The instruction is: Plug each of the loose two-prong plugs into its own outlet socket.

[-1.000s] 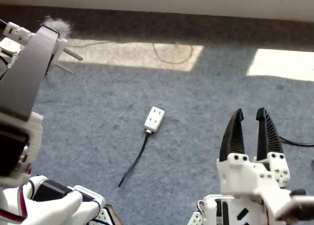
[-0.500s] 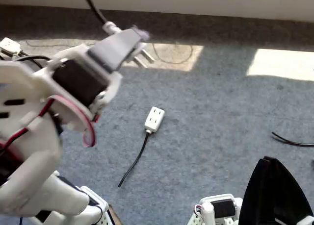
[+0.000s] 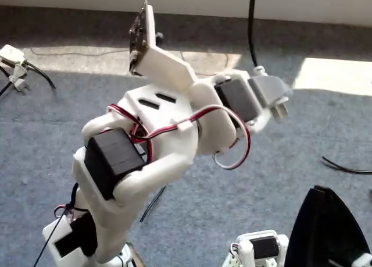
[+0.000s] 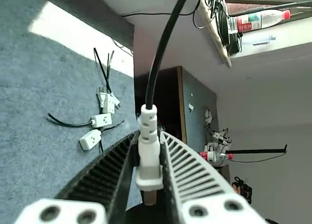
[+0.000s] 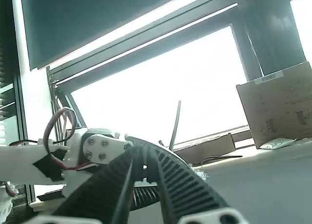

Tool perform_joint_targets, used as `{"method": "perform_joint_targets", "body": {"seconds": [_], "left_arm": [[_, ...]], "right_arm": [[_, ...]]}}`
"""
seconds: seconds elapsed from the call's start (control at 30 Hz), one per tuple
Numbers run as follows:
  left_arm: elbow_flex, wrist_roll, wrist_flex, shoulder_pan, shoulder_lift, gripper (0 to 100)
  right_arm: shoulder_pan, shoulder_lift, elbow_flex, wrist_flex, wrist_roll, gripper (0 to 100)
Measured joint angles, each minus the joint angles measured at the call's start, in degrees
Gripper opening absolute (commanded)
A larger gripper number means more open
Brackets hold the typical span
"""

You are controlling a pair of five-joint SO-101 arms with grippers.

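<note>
My left gripper is shut on a white two-prong plug whose black cord runs up and away. In the high view that arm stretches across the middle of the carpet, its gripper holding the plug at the right of centre, above the floor. The arm hides the middle of the carpet; a black cord end shows below it. Several white outlet sockets lie on the carpet in the left wrist view. My right gripper points up at a window, shut on nothing.
A white plug with cord lies at the far left of the grey carpet. Another black cord enters from the right edge. The right arm's black finger stands at the bottom right. A dark cabinet stands beyond the sockets.
The left arm has swung from the far left to right of centre, carrying the plug, and now covers the socket in the middle. The right gripper tilted upward a second ago, then kept still.
</note>
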Motion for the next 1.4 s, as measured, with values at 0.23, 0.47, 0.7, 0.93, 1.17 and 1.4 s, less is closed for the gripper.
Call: {"method": "perform_joint_targets", "body": {"seconds": [0.23, 0.47, 0.7, 0.93, 1.17, 1.4], "left_arm": [[0.4, 0.0, -0.6, 5.0, 0.0, 1], [0.4, -0.1, -0.6, 4.7, 0.0, 1], [0.4, -0.1, -0.6, 4.8, 0.0, 1], [0.4, 0.0, -0.5, 4.7, -0.2, 1], [0.5, 0.1, 0.7, 4.7, -4.7, 1], [0.5, -0.2, 3.9, 1.7, -7.6, 1]], "right_arm": [[-6.9, 0.0, 16.0, -14.2, 4.7, 2.9], [-9.8, 0.0, 20.7, -18.3, 8.1, 2.9], [-6.0, 0.0, 20.8, -18.5, 8.1, 2.9], [1.1, 0.0, 20.8, -18.5, 8.1, 2.9], [5.2, 0.0, 23.2, -19.3, 12.7, 2.9], [6.9, 0.0, 26.5, -19.8, 14.3, 2.9]]}}
